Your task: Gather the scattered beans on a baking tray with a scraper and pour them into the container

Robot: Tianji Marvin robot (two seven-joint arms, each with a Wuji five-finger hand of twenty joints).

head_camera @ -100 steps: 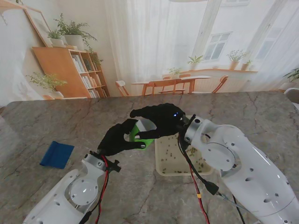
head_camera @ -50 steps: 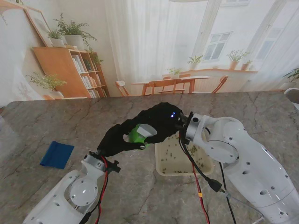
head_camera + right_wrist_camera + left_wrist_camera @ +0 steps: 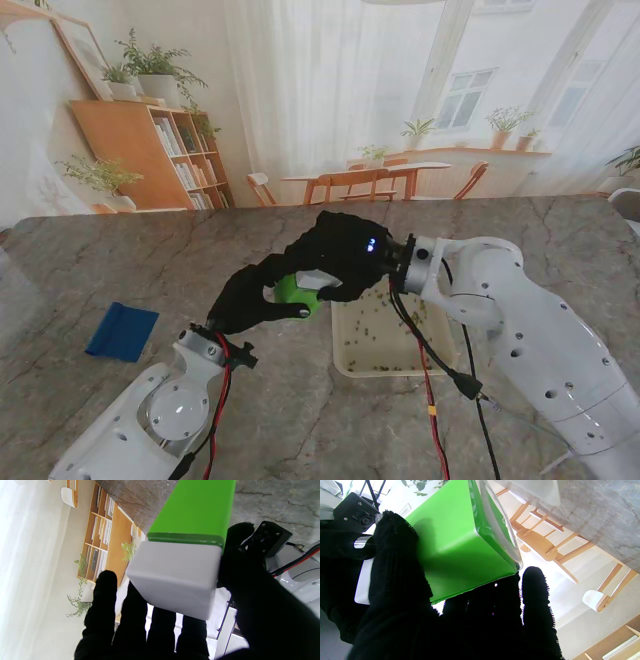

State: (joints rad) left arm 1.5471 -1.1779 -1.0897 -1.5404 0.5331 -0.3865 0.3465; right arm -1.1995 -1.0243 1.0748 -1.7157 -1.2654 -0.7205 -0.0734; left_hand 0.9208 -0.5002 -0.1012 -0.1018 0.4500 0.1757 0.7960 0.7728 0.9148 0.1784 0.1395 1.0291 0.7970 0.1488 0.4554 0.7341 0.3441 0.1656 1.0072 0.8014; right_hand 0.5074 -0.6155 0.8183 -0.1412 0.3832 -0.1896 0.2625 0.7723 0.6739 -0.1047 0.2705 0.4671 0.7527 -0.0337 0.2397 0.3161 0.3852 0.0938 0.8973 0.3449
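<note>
Stand view: left hand (image 3: 262, 298) and right hand (image 3: 345, 258) meet over the counter (image 3: 120, 250), both wrapped on the green container (image 3: 296, 290) held in the air just left of the baking tray (image 3: 385, 345); beans (image 3: 372, 335) scattered in tray; blue scraper (image 3: 122, 331) lies flat far left. Left wrist view: fingers (image 3: 395, 562) curl around the container's green body (image 3: 460, 542), long axis running away from palm. Right wrist view: fingers (image 3: 160, 630) clasp the white lid (image 3: 175, 577), green body pointing away toward the counter.

A home dining room: bookshelf (image 3: 150, 150), potted plants (image 3: 150, 65), wooden dining table (image 3: 365, 178), chairs.
</note>
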